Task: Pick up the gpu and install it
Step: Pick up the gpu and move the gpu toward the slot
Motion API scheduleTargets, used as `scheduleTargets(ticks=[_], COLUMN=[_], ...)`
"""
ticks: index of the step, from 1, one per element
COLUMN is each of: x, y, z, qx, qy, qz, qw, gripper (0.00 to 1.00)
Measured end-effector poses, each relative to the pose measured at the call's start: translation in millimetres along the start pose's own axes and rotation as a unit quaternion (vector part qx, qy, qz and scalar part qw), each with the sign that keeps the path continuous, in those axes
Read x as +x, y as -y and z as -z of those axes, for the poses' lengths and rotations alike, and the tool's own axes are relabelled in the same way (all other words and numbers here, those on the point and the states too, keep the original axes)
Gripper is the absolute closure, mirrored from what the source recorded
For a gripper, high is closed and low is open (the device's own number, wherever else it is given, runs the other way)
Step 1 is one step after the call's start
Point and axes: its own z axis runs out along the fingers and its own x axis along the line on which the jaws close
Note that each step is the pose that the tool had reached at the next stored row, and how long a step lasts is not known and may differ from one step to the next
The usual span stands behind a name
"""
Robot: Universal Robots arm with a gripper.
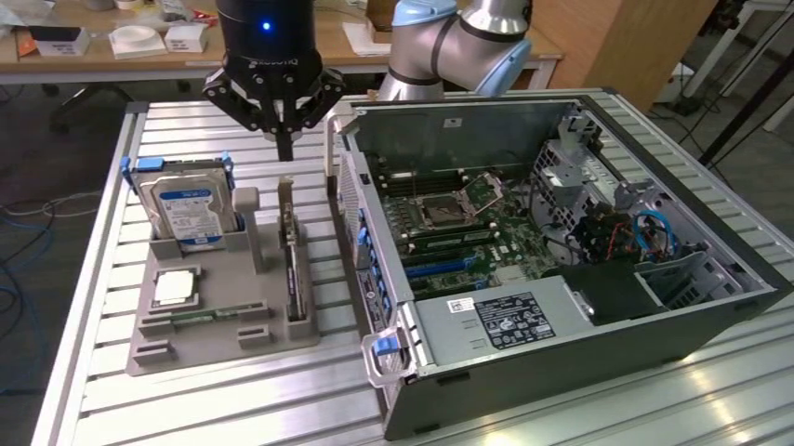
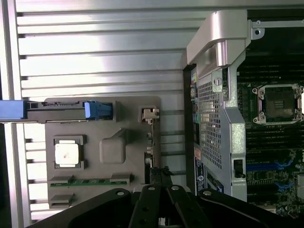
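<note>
The work stands at the approach, by my reading: the card is not yet picked up, and the claw hangs in the air above the case side of the grey tray, well clear of everything on it. Its jaws look drawn together to a narrow tip with nothing between them. The gpu stands on its thin edge in a slot along the side of the tray nearest the computer case, just beside the case wall but not touching it. Its long axis runs level with the table, from the far end of the tray toward the near end, about parallel to the case's side. What seems to be its metal end plate is at the far end, beyond the claw. In the wrist view the gpu shows edge-on as a thin line leading up to the claw, so the two are roughly lined up already. A grip would call for the jaws to part wider than the card's thickness and straddle its top edge squarely — the hard drive stands well off to the side.
</note>
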Motion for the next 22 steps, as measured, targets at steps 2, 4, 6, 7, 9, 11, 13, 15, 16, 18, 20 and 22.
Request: scheduleTargets(ticks=[2, 4, 6, 7, 9, 11, 13, 15, 16, 18, 20, 22], x=[0.0, 0.0, 0.0, 0.0, 0.0, 0.0, 0.0, 0.0, 0.0, 0.0, 0.0, 0.0], y=[0.0, 0.0, 0.0, 0.0, 0.0, 0.0, 0.0, 0.0, 0.0, 0.0, 0.0, 0.0], z=[0.0, 0.0, 0.0, 0.0, 0.0, 0.0, 0.0, 0.0, 0.0, 0.0, 0.0, 0.0], qx=[0.0, 0.0, 0.0, 0.0, 0.0, 0.0, 0.0, 0.0, 0.0, 0.0, 0.0, 0.0], qy=[0.0, 0.0, 0.0, 0.0, 0.0, 0.0, 0.0, 0.0, 0.0, 0.0, 0.0, 0.0], qz=[0.0, 0.0, 0.0, 0.0, 0.0, 0.0, 0.0, 0.0, 0.0, 0.0, 0.0, 0.0], qw=[1.0, 1.0, 1.0, 1.0, 1.0, 1.0, 1.0, 1.0, 1.0, 1.0, 1.0, 1.0], gripper=[0.89, 0.89, 0.89, 0.89, 0.89, 0.77, 0.71, 0.59, 0.59, 0.53, 0.53, 0.53])
